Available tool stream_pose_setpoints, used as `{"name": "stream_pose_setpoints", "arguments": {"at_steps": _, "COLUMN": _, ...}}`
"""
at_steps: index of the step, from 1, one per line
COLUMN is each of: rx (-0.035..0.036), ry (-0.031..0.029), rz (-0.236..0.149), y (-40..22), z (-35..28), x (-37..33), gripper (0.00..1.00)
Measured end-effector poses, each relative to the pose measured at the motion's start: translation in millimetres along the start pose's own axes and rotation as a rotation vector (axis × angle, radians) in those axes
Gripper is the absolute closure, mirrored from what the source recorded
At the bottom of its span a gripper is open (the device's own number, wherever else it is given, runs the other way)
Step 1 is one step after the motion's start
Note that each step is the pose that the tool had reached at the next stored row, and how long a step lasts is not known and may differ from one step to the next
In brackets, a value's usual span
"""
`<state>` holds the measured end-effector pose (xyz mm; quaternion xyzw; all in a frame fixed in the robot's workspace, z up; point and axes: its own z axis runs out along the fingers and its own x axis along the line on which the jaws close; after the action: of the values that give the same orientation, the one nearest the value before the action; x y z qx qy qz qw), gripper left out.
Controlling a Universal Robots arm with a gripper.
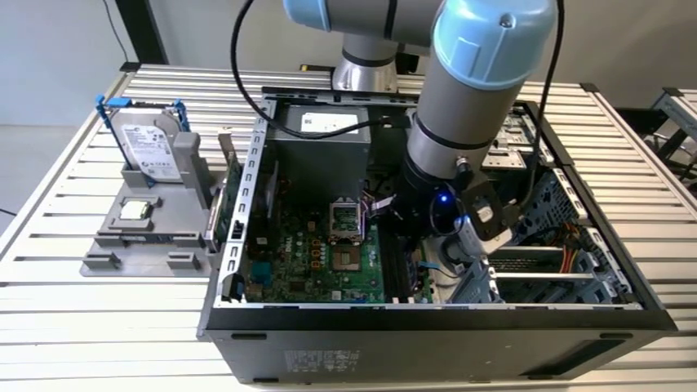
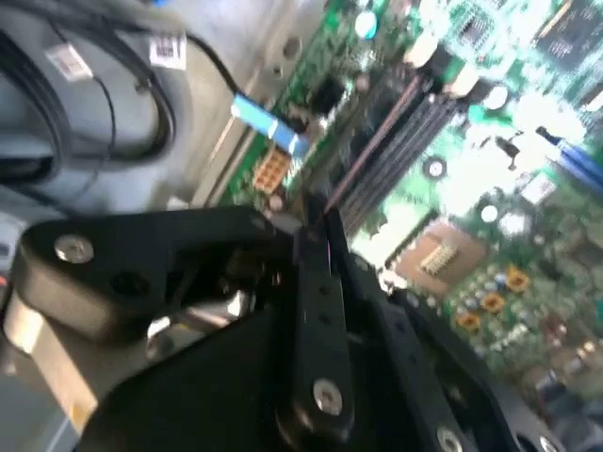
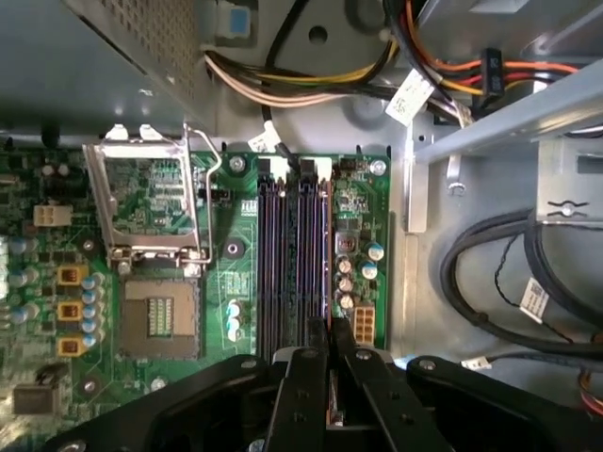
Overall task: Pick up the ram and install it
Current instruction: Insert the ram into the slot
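My gripper (image 3: 330,331) is down inside the open computer case (image 1: 436,314), at one end of the motherboard's black memory slots (image 3: 283,254). Its two black fingers are close together on a thin, dark, edge-on strip, the ram (image 3: 330,377). The strip lines up with the slot nearest the small capacitors; only its near part is hidden under the gripper body. In the second wrist view the gripper (image 2: 316,221) points along the same slots (image 2: 396,132). In the exterior view the gripper (image 1: 414,235) sits low in the case beside the green motherboard (image 1: 316,261).
An open CPU socket (image 3: 155,202) lies beside the slots. Cable bundles (image 3: 330,85) and a metal drive cage (image 1: 544,261) crowd the other side. Outside the case, a grey fixture (image 1: 142,241) holds a silver hard drive (image 1: 147,147) and a small CPU chip (image 1: 135,210).
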<state>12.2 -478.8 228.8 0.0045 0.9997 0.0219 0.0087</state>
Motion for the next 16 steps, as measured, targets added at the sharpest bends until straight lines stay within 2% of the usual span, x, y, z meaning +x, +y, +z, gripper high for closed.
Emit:
{"name": "stream_pose_setpoints", "arguments": {"at_steps": 7, "rx": 0.0, "ry": -0.0004, "rz": 0.018, "y": -0.5, "z": -1.4, "x": 0.0, "gripper": 1.0}}
{"name": "stream_pose_setpoints", "arguments": {"at_steps": 16, "rx": 0.0003, "ry": -0.0014, "rz": 0.04, "y": -1.2, "z": 2.3, "x": 0.1, "gripper": 1.0}}
